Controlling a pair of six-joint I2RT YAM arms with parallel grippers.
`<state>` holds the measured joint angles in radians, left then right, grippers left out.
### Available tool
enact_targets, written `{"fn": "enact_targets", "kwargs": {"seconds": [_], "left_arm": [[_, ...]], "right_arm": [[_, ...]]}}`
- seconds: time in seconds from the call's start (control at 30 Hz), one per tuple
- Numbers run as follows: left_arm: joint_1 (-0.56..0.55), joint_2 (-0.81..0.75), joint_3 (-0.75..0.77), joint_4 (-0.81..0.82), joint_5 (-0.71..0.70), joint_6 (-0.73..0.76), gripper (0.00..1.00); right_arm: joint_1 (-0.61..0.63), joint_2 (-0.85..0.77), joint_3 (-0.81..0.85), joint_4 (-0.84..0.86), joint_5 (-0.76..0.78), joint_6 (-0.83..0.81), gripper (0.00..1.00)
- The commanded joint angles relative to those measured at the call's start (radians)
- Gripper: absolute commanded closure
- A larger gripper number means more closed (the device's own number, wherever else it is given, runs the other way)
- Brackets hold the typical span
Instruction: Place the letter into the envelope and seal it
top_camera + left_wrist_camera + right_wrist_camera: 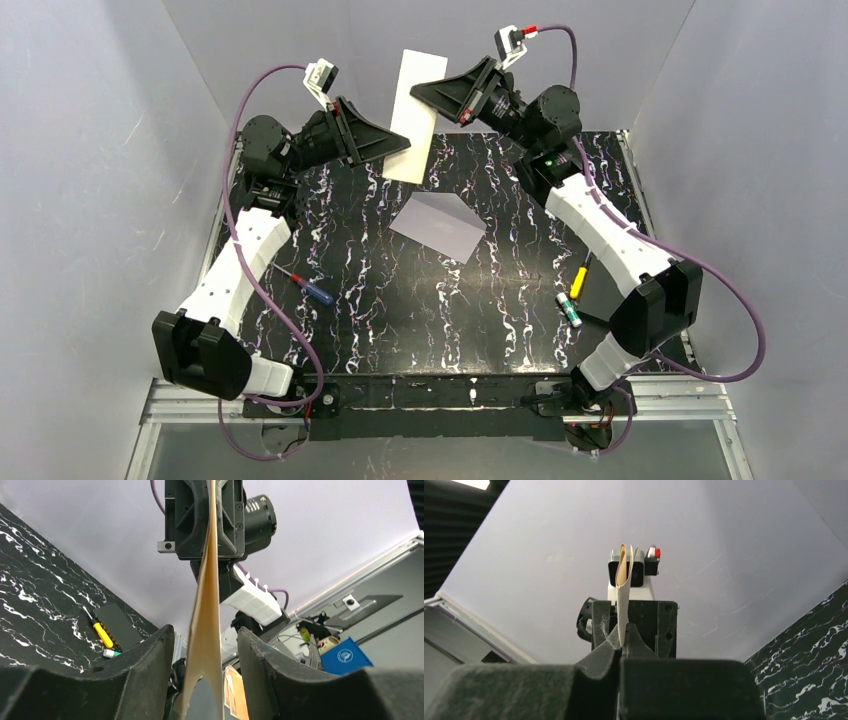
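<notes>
The letter, a pale cream sheet, is held up in the air at the back of the table, between both grippers. My right gripper is shut on its upper edge; the right wrist view shows the sheet edge-on, pinched at the fingertips. My left gripper stands at the sheet's lower left side. In the left wrist view its jaws are open, with the letter passing between them and a gap on each side. The lavender-grey envelope lies flat on the table centre, below the letter.
The table top is black marble-patterned. A screwdriver with a red-and-blue handle lies at the left. At the right lie a yellow-handled screwdriver, a small green-and-white item and a flat black rectangle. Grey walls enclose three sides.
</notes>
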<state>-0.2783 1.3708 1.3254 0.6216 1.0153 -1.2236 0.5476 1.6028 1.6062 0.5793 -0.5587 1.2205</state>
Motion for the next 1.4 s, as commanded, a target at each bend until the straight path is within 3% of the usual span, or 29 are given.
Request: {"fn": "enact_targets", "kwargs": {"seconds": [0.0, 0.2, 0.47, 0.57, 0.7, 0.8, 0.87, 0.97, 1.1, 1.17, 1.23, 1.3, 1.37], "left_arm": [[-0.031, -0.038, 0.009, 0.026, -0.102, -0.006, 0.52], [-0.076, -0.071, -0.046, 0.058, -0.206, -0.018, 0.62], [-0.082, -0.111, -0.116, 0.104, -0.298, -0.028, 0.90], [-0.082, -0.122, -0.131, 0.104, -0.312, -0.017, 0.91], [-0.082, -0.125, -0.144, 0.104, -0.352, -0.021, 0.79], [-0.082, -0.124, -0.153, 0.105, -0.391, -0.037, 0.78], [-0.082, -0.118, -0.149, 0.110, -0.387, -0.037, 0.83], [-0.081, -0.106, -0.139, 0.110, -0.358, -0.031, 1.00], [-0.080, -0.113, -0.151, 0.102, -0.339, 0.001, 1.00], [-0.076, -0.122, -0.150, 0.057, -0.323, 0.049, 1.00], [-0.071, -0.131, -0.130, -0.031, -0.292, 0.126, 1.00], [-0.068, -0.137, -0.101, -0.153, -0.245, 0.222, 1.00], [-0.067, -0.134, -0.060, -0.301, -0.176, 0.348, 1.00]], "right_arm": [[0.005, -0.011, -0.015, 0.134, 0.182, 0.057, 0.99], [0.006, -0.028, -0.053, 0.190, 0.308, 0.090, 0.99], [0.006, -0.050, -0.086, 0.202, 0.395, 0.112, 0.99], [0.006, -0.063, -0.100, 0.200, 0.402, 0.110, 0.99], [0.006, -0.079, -0.130, 0.203, 0.411, 0.108, 0.99], [0.006, -0.078, -0.135, 0.213, 0.412, 0.114, 0.99], [0.008, -0.079, -0.136, 0.211, 0.413, 0.113, 0.99], [0.008, -0.083, -0.143, 0.206, 0.414, 0.108, 0.99], [0.008, -0.100, -0.157, 0.162, 0.412, 0.079, 0.97], [0.007, -0.128, -0.156, 0.041, 0.432, 0.032, 0.63], [0.008, -0.171, -0.158, -0.125, 0.482, -0.036, 0.38], [0.008, -0.216, -0.154, -0.299, 0.537, -0.121, 0.28], [0.008, -0.259, -0.156, -0.410, 0.601, -0.213, 0.24]]}}
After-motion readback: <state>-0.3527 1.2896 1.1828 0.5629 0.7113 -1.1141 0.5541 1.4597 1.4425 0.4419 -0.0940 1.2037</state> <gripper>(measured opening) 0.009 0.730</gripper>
